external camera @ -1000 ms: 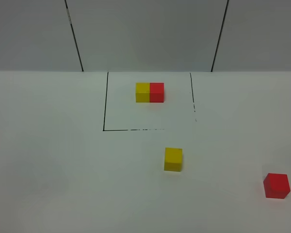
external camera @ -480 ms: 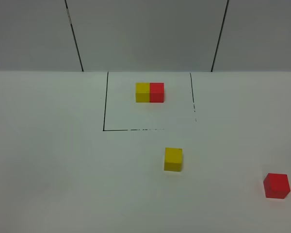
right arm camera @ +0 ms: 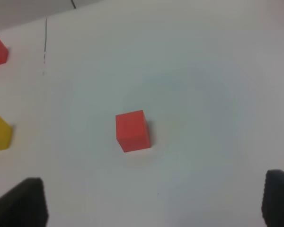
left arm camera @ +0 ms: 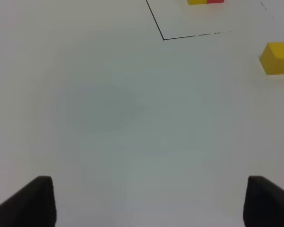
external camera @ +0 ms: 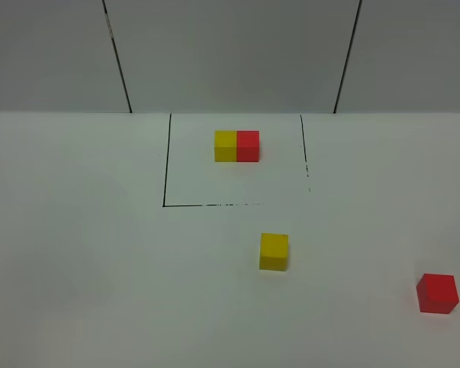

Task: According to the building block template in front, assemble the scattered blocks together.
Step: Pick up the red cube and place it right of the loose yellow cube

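Loose on the worktop [external camera: 77,268], short of the template [external camera: 237,146]: yellow block [external camera: 274,251] centre, red block [external camera: 437,293] well apart to its right. Left fingers [left arm camera: 26,205] and right fingers [right arm camera: 278,201] spread, empty. Probably light, rigid, matte; best pinched across opposite flat faces.

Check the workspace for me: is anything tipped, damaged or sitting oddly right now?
Nothing serious. The template pair sits flush inside the black outline, whose front and right lines are patchy. The loose yellow cube and loose red cube rest flat, apart, not yet joined.
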Controlling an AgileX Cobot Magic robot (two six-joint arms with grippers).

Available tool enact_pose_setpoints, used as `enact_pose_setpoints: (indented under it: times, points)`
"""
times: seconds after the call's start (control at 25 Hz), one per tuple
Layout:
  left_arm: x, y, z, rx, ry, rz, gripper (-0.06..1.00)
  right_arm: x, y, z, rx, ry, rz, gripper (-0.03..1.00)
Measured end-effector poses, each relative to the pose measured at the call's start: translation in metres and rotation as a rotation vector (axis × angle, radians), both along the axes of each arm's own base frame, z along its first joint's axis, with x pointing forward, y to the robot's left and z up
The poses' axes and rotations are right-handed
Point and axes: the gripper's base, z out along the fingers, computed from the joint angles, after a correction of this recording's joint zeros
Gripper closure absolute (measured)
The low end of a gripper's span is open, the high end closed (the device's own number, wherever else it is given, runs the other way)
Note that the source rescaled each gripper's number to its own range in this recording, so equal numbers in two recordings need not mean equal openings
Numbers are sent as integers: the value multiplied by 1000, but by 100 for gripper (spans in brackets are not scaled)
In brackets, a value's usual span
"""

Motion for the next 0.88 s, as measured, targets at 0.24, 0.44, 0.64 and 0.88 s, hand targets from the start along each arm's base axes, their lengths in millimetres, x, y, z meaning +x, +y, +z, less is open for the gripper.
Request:
enact_pose_setpoints:
  times: [0.24, 0.44, 0.64, 0.88]
  points:
    - [0, 0, 0, 0, 0, 0, 1, 0, 0, 0, 0, 0, 0, 16]
    - [0, 0, 0, 0, 0, 0, 1, 0, 0, 0, 1, 0, -1, 16]
    - [0, 0, 0, -1, 0, 1, 1, 12, 0, 5, 10, 42, 3, 16]
    - [0, 0, 0, -1, 0, 1, 1, 58, 3, 10, 53, 156, 35, 16]
